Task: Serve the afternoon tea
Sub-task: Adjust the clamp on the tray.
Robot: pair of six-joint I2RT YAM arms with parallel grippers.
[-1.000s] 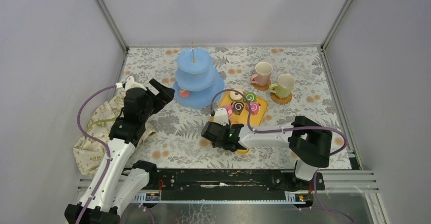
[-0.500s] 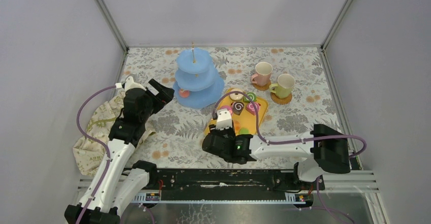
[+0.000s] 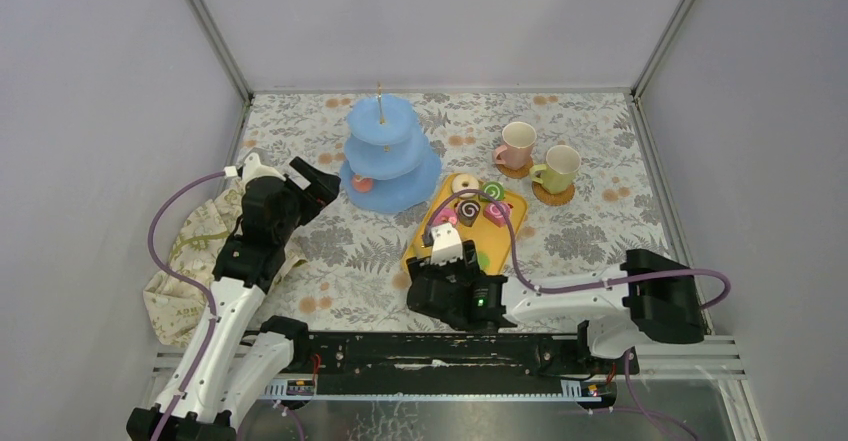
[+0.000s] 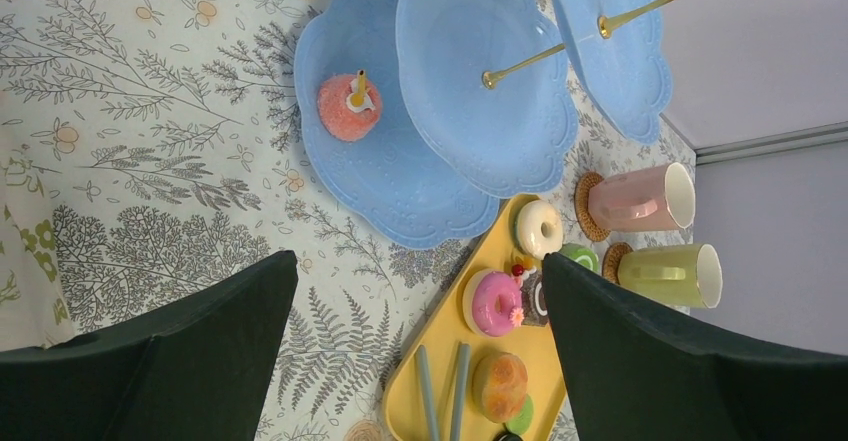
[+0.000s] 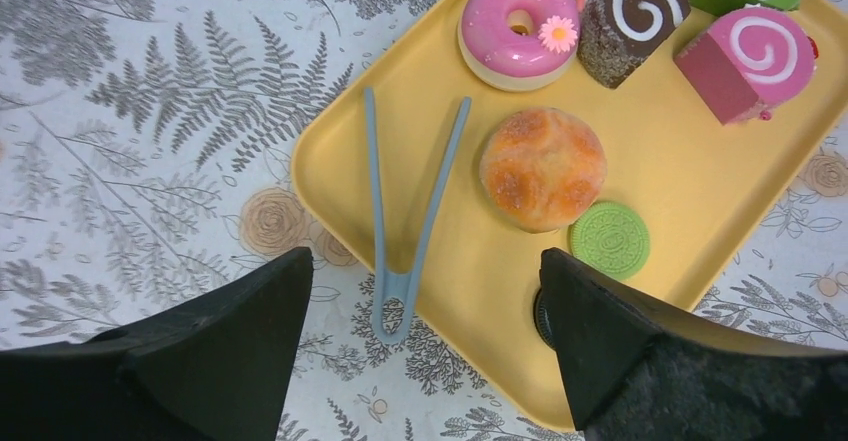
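Just under your right pincer (image 5: pixel 422 271), spread wide and holding nothing, grey-blue tongs (image 5: pixel 400 221) lie on the yellow tray (image 5: pixel 700 211), between its two fingers. Beside them, toward one finger, sit an orange bun (image 5: pixel 542 169) and a green cookie (image 5: pixel 609 240). Beyond those are a pink doughnut (image 5: pixel 510 29), a brown swirl roll (image 5: pixel 632 11) and a pink swirl slice (image 5: pixel 755 61). Your left pincer (image 4: pixel 420 261) hangs wide open and empty above the table (image 4: pixel 150 111). Ahead of it rises the light-blue three-tier stand (image 4: pixel 480 81), with one pink pastry (image 4: pixel 348 108) on its bottom tier. Farther off, the pink mug (image 4: pixel 640 196) and pale green mug (image 4: pixel 665 273) lie past the tray.
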